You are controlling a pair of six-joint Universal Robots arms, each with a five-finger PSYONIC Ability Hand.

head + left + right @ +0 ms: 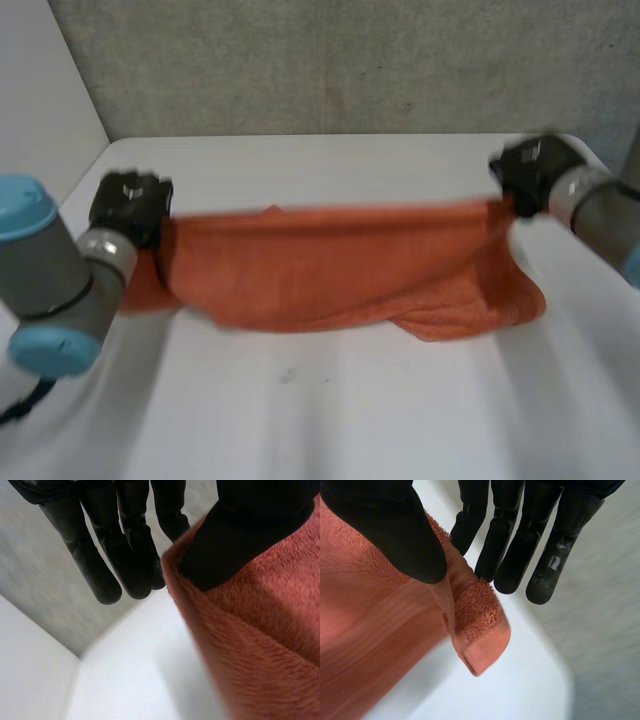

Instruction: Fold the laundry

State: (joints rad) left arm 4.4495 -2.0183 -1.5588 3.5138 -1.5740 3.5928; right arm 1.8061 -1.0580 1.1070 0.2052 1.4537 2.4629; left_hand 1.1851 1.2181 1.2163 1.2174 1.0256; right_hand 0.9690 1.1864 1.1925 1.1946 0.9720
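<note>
Now an orange towel (340, 265) is held stretched above the white tabletop (350, 410).
The left robot hand (130, 205) is closed on the towel's left end, the edge pinched between thumb and straight fingers (125, 555); the right robot hand (530, 172) is closed on the right corner, likewise pinched between thumb and fingers (515, 555); the upper edge is pulled taut between them; the lower part is draped down onto the tabletop, bunched toward the right.

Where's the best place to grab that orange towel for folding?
By its two upper corners, one from each outer end, pinching both faces of the cloth. The orange towel is limp and sags onto the table, so corner pinches stretch its top edge straight. The left hand and right hand grip it that way.
</note>
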